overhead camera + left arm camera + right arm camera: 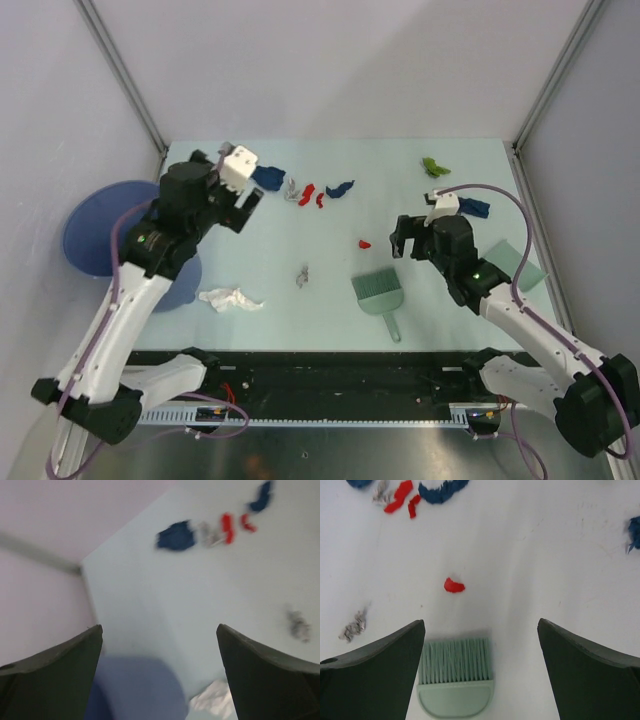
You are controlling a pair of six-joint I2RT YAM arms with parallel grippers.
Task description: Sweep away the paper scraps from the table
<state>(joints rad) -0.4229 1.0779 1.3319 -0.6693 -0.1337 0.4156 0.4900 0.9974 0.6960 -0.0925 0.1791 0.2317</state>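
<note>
Paper scraps lie scattered on the pale table (330, 330). At the back are a dark blue wad (268, 177), a grey one (291, 190), red bits (308, 193) and a blue strip (340, 188). An olive green wad (434, 166) and a blue wad (475, 207) lie back right. A red scrap (365, 243), a grey scrap (302, 274) and a white wad (230, 298) lie nearer. The mint-green brush (380, 292) lies flat mid-table. My left gripper (248, 205) is open and empty, raised at the back left. My right gripper (402, 238) is open and empty above the brush (455, 677) and the red scrap (454, 585).
A blue bucket (105, 225) stands off the table's left edge and also shows in the left wrist view (135, 690) next to the white wad (215, 700). A mint-green dustpan (520, 265) lies at the right edge. White walls and metal rails enclose the table.
</note>
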